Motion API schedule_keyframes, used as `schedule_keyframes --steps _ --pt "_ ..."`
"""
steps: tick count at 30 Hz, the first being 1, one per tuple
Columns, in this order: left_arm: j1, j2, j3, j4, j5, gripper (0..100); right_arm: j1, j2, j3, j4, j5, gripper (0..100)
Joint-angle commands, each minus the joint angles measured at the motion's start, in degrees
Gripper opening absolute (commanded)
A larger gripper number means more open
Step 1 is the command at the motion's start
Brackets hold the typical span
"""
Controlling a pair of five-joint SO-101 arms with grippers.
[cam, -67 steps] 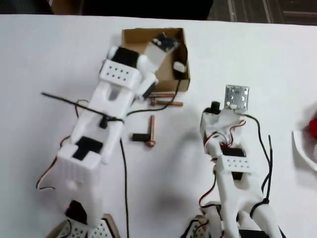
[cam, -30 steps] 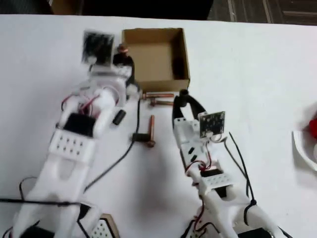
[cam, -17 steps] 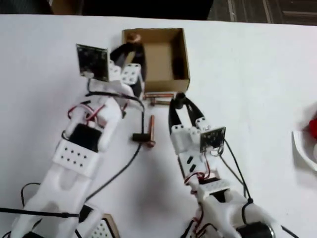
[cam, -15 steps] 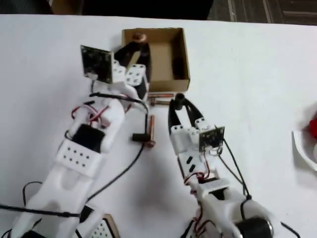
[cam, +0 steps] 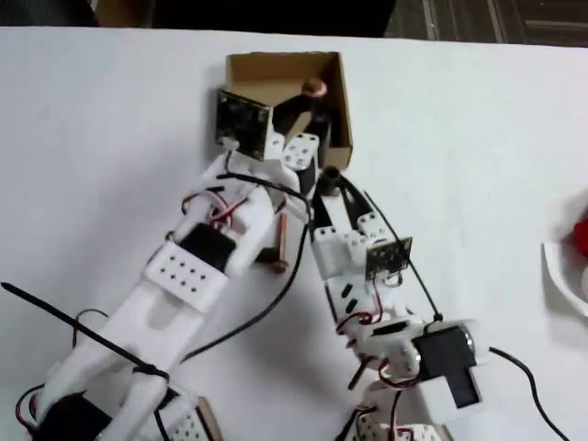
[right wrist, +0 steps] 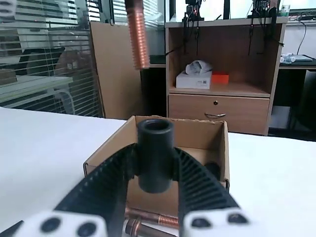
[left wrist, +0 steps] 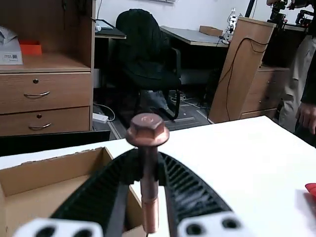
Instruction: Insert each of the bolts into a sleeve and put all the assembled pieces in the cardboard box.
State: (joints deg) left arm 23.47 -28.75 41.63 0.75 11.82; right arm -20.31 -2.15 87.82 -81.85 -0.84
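Note:
My left gripper [cam: 310, 99] is shut on a copper bolt [cam: 314, 87], held head-up over the right part of the cardboard box [cam: 276, 66]. In the left wrist view the bolt [left wrist: 147, 168] stands upright between the black fingers [left wrist: 190, 185], above the box [left wrist: 44, 173]. My right gripper [cam: 329, 181] is shut on a black sleeve [cam: 330, 173] just in front of the box's front wall. In the right wrist view the sleeve [right wrist: 155, 153] stands open-end up, and the bolt's threaded shaft [right wrist: 137, 34] hangs above and slightly beside it.
A loose copper bolt [cam: 282, 246] lies on the table between the two arms, and others [right wrist: 148, 219] lie under the sleeve by the box [right wrist: 202, 136]. A white dish [cam: 562, 276] with something red [cam: 581, 234] sits at the table's right edge.
My left arm has swung right with the bolt, from the box's left side to over its right part. My right arm has carried the sleeve closer to the box's front.

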Motion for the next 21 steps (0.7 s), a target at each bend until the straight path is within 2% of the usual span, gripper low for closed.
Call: schedule_keyframes --steps 1,21 --pt "1.23 -0.35 0.04 -1.41 0.35 3 -0.31 0.13 -1.85 -1.89 -0.44 2.1" --pt "5.45 0.0 4.79 -0.62 0.35 3 -0.4 0.13 -1.93 -1.8 -0.44 2.0"
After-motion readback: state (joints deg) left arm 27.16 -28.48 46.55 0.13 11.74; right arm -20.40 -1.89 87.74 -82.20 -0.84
